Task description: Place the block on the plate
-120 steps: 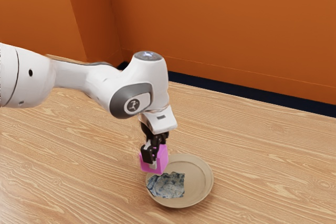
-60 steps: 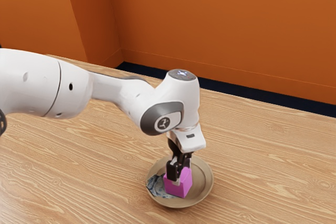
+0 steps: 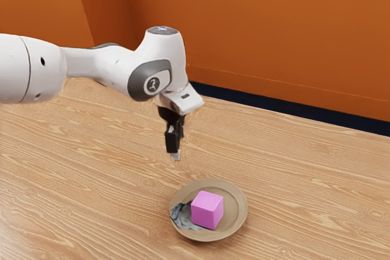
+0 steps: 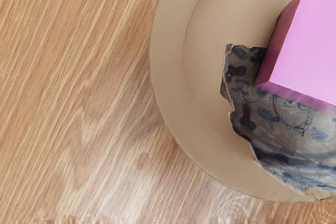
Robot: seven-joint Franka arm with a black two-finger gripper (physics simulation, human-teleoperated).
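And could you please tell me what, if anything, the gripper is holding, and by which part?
Nothing is held: the gripper hangs empty in the air, apart from the pink block, which sits on the beige plate.

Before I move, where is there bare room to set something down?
Bare wood-grain tabletop lies to the exterior view's right of the plate, and between the plate and the dark strip. It is crowded on the plate, where the pink block hides part of the blue-patterned scrap.
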